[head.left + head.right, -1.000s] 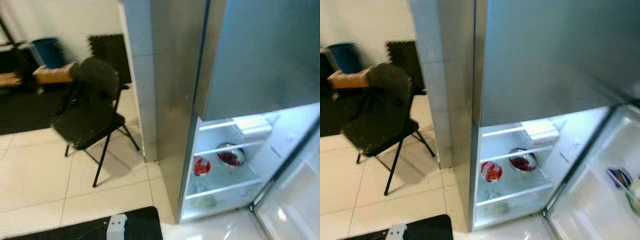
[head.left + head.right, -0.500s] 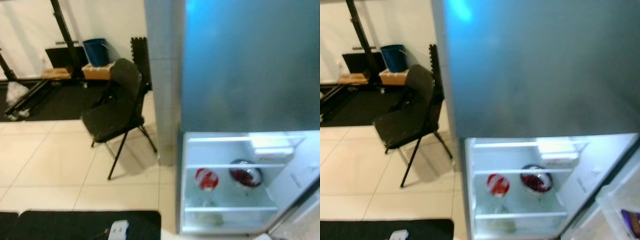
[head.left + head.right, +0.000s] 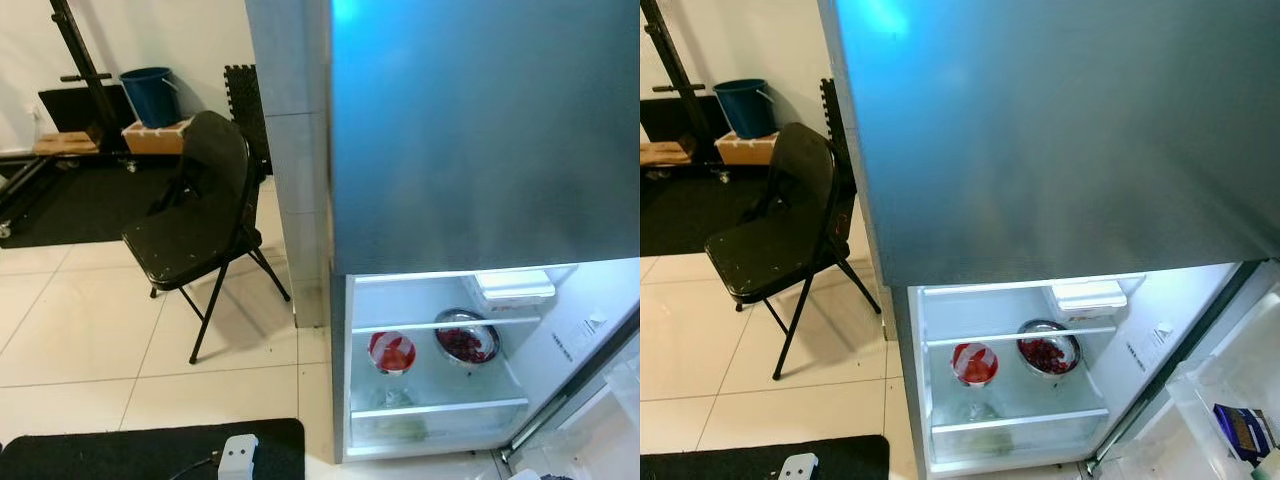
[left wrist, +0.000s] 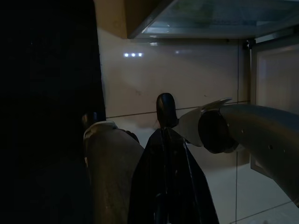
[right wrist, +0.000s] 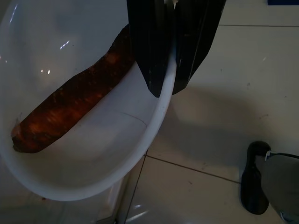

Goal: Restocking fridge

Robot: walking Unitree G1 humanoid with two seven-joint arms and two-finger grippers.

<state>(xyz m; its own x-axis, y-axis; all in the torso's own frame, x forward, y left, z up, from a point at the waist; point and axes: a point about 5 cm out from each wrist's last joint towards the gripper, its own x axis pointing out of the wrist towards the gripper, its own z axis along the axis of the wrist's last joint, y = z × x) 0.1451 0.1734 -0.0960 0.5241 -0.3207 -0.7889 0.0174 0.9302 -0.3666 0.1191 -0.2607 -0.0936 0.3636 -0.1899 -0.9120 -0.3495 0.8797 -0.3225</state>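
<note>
Gripping bowl rim (no legible labels)

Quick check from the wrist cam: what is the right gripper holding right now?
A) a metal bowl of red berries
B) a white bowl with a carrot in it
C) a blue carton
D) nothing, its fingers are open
B: in the right wrist view the right gripper pinches the rim of the white bowl, with the carrot lying inside.
</note>
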